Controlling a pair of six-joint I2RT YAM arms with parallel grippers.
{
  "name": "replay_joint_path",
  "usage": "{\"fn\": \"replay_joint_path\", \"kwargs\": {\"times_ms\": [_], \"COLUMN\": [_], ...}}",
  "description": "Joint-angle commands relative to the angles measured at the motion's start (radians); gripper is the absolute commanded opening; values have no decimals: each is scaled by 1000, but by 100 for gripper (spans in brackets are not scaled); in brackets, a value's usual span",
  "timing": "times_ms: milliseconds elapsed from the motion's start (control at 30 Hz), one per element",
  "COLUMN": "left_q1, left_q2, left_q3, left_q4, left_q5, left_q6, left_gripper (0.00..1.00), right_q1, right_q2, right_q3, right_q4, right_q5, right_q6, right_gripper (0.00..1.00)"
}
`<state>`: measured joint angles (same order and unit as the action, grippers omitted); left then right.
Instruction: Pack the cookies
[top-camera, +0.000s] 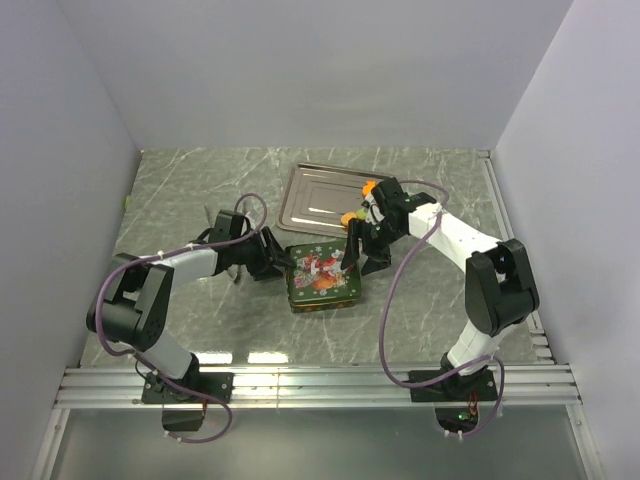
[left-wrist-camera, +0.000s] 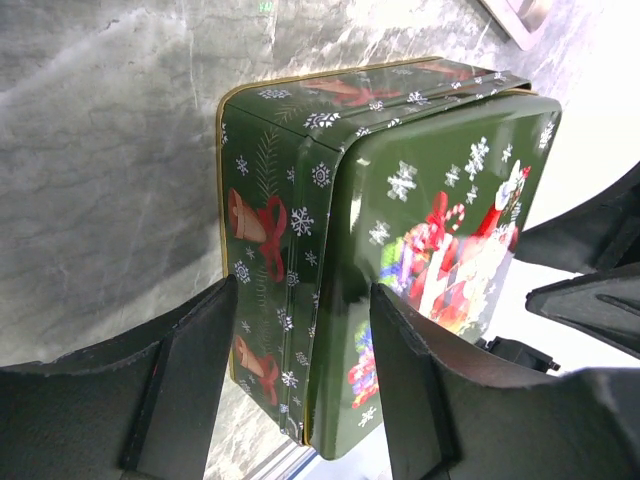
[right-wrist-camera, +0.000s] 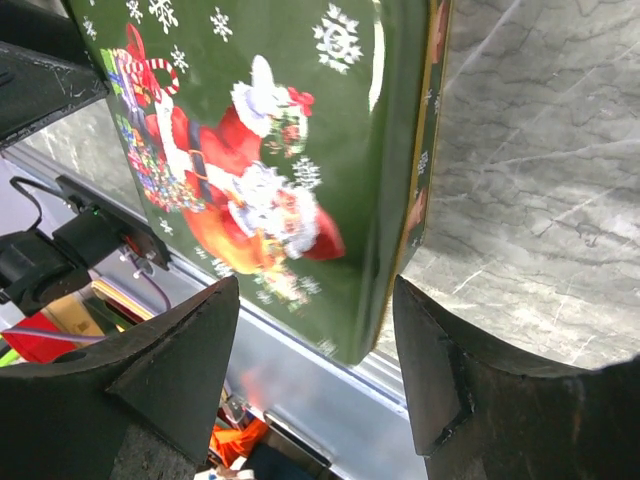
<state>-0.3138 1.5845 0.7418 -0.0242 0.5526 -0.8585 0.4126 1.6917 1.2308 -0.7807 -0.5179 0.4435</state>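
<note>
Flanking the lidded tin (top-camera: 322, 277), left fingers (left-wrist-camera: 185, 385) and right fingers (right-wrist-camera: 170, 375) wide, tray (top-camera: 320, 195) behind

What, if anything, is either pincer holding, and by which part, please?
Nothing visibly: left pincer and right pincer straddle opposite edges of the green rectangular metal tin.

At centre, tin (top-camera: 322, 277): reads as lacquered sheet metal, high gloss, throws reflections across the printed lid, shows a gold-toned edge. At 12 o'clock from it, tray (top-camera: 325, 195): looks like bare steel, satin grey, smooth. Beneath, table (top-camera: 180, 190): resembles veined stone, smooth with a soft sheen. On left gripper (left-wrist-camera: 300, 295) and right gripper (right-wrist-camera: 315, 295), fingers (left-wrist-camera: 185, 385): matt black plastic, faintly grainy. At 6 o'clock, rail (top-camera: 320, 385): ribbed pale aluminium
</note>
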Motion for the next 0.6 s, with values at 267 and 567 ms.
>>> {"fn": "replay_joint_path", "kwargs": {"times_ms": [267,567], "left_q1": [-2,-2], "left_q2": [5,-52], "left_q3": [25,47], "left_q4": [17,-9], "left_q5": [9,21], "left_q6": [7,12], "left_gripper": [61,62], "right_q1": [-8,-9], "right_q2": [42,82], "right_q3": [-44,-27], "right_q4": [55,38], "right_q5": [-4,65], "right_q6": [20,11], "right_gripper": [65,56]}}
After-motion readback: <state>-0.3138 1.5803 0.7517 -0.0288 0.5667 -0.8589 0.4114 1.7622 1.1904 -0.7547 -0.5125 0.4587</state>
